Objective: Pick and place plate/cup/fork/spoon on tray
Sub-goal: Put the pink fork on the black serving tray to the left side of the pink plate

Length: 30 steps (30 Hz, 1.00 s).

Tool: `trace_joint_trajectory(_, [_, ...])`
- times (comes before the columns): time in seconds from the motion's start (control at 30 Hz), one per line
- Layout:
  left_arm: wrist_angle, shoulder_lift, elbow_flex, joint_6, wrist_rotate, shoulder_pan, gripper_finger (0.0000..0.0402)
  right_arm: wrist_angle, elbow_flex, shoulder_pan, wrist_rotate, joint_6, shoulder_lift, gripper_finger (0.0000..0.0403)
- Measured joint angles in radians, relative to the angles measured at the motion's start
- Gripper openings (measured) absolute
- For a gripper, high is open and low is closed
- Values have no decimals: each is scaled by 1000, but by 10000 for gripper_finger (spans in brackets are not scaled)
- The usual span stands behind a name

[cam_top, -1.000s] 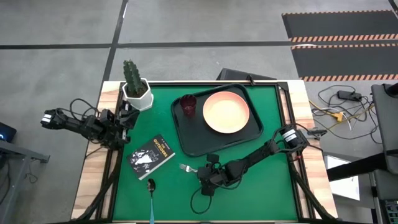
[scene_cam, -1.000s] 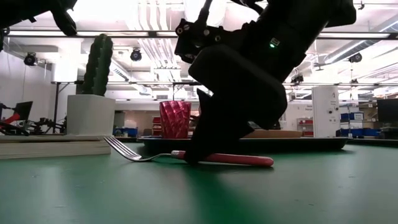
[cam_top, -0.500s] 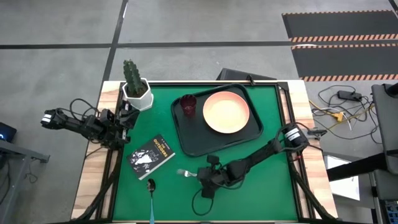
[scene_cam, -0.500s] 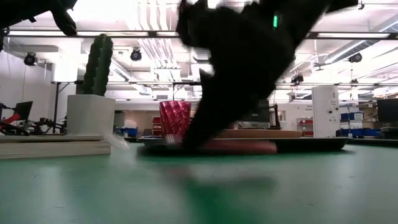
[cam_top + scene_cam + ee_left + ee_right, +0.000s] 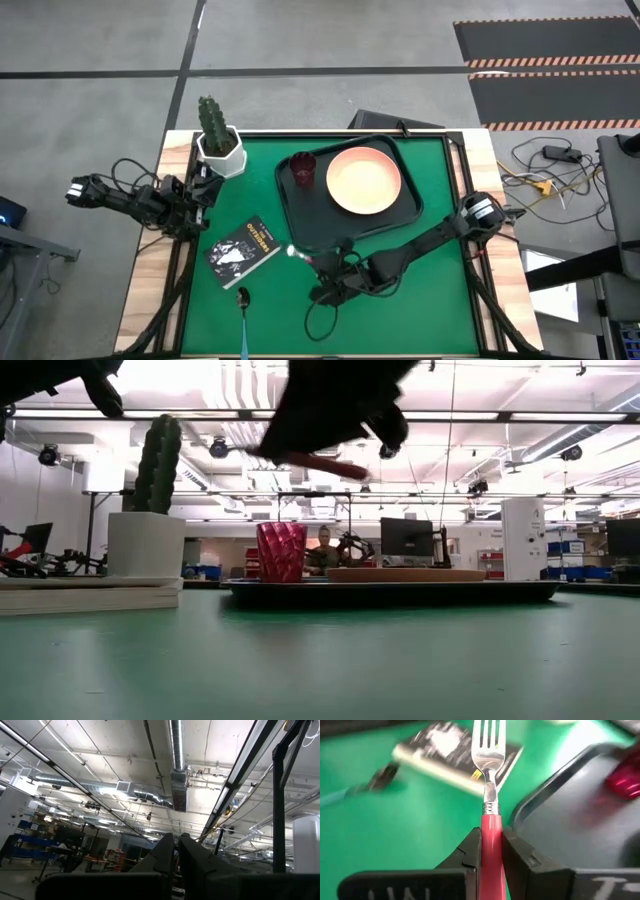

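While the high view reduces the fork [image 5: 297, 254] to a pale glint just off the tray's [image 5: 300, 225] near left corner, the right wrist view shows it plainly: the right gripper [image 5: 490, 851] has its two dark fingers pressed against either side of the pink handle, silver tines pointing away from the wrist over the green table [image 5: 395, 835]. The low view adds height, with the fork [image 5: 320, 463] tilted and well clear of the table top under the dark arm. Beyond the tines in the wrist view lie the small black book [image 5: 455, 755] and, further aside, the blue-handled spoon [image 5: 357, 790]; the tray's rounded corner [image 5: 540, 795] and the dark red cup [image 5: 625, 780] sit to the other side. From above, the spoon [image 5: 243, 305] lies on the table near the front edge, just beside the book [image 5: 243, 250]. The peach-pink plate [image 5: 363, 181] and the cup [image 5: 302, 168] rest on the tray, the cup near its left rim. The cactus pot [image 5: 219, 145] stands at the far left corner. The left gripper [image 5: 197, 190] waits at the table's left edge; its own wrist view shows the fingers [image 5: 161, 852] nearly touching, with nothing between them.
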Motion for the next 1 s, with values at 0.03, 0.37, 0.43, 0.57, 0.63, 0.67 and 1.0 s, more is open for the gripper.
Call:
trace_joint_trajectory(0.03, [0, 0, 0, 0, 0, 0, 8, -4, 11, -9, 26, 27, 0, 42])
trace_joint_trajectory(0.37, [-4, -1, 0, 0, 0, 0, 8, -222, 55, -181, -109, 472, 0, 44])
trace_joint_trajectory(0.43, [-4, -1, 0, 0, 0, 0, 8, -241, 55, -210, -121, 521, 0, 44])
trace_joint_trajectory(0.57, [-4, -2, 0, 0, 0, 0, 8, -243, 53, -250, -112, 522, 0, 45])
trace_joint_trajectory(0.63, [-4, -2, 0, 0, 0, 0, 8, -242, 53, -262, -113, 545, 2, 44])
trace_joint_trajectory(0.67, [-4, -2, 0, 0, 0, 0, 8, -242, 53, -266, -113, 571, 8, 45])
trace_joint_trajectory(1.0, [1, -16, 0, 0, 1, 0, 8, -266, 53, -309, -141, 627, 79, 44])
